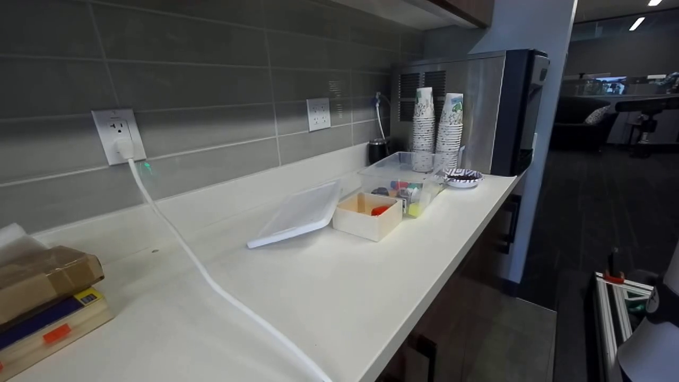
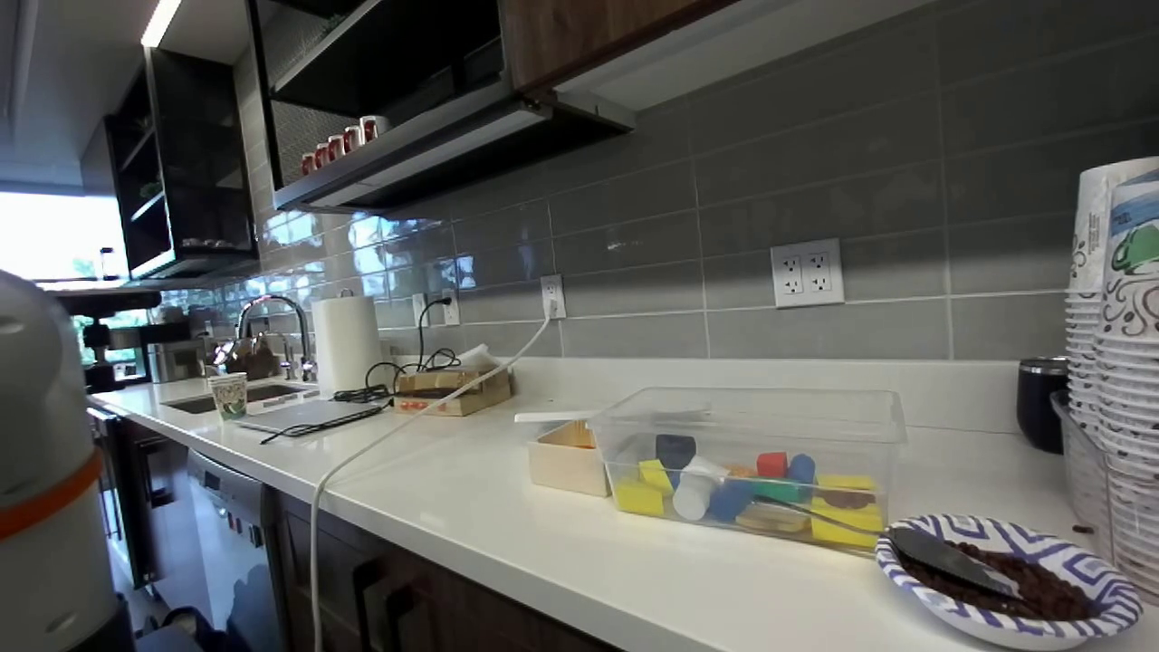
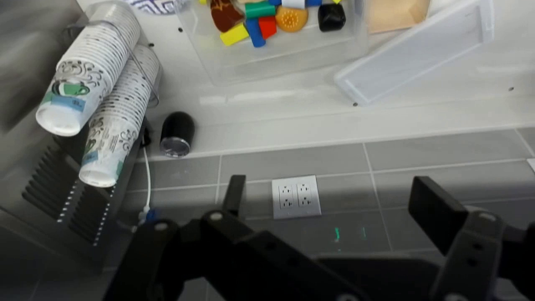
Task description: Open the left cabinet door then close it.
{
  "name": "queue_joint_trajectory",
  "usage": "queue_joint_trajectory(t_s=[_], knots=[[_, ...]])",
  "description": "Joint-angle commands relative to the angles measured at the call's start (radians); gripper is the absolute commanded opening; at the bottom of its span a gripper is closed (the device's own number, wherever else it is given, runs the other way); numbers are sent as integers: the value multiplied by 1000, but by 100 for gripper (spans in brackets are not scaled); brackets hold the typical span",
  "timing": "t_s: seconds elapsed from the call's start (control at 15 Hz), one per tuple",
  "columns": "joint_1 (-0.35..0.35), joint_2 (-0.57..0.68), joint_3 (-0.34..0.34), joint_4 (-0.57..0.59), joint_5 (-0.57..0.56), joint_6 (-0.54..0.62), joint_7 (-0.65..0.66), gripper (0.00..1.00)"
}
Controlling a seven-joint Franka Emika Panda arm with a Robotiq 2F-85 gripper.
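Observation:
A brown wooden upper cabinet [image 1: 469, 9] shows only its lower edge at the top of an exterior view; it also shows at the top of an exterior view [image 2: 598, 41]. Dark lower cabinet doors [image 2: 435, 580] with black vertical handles [image 2: 362, 589] are below the counter. I cannot tell which door is the left one. The door edges that I see look shut. My gripper [image 3: 332, 200] is open and empty in the wrist view, with its fingers wide apart, facing the tiled wall. It is out of view in both exterior views.
The white counter [image 1: 318, 286] holds a clear bin of toy blocks [image 2: 751, 453], a wooden box [image 1: 368, 225], a tilted plastic lid [image 1: 297, 215], stacked paper cups [image 1: 423, 130] and a plate [image 2: 1014, 625]. A white cable [image 1: 212, 281] hangs over the counter edge. The robot arm [image 2: 45, 435] stands in front.

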Motion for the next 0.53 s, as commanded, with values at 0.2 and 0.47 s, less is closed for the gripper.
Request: queue_joint_trajectory(t_s=[0.2,0.47], knots=[[60,200,-82,272,191,55,-104,100],[57,301,-126,396,308,75,-135,100]])
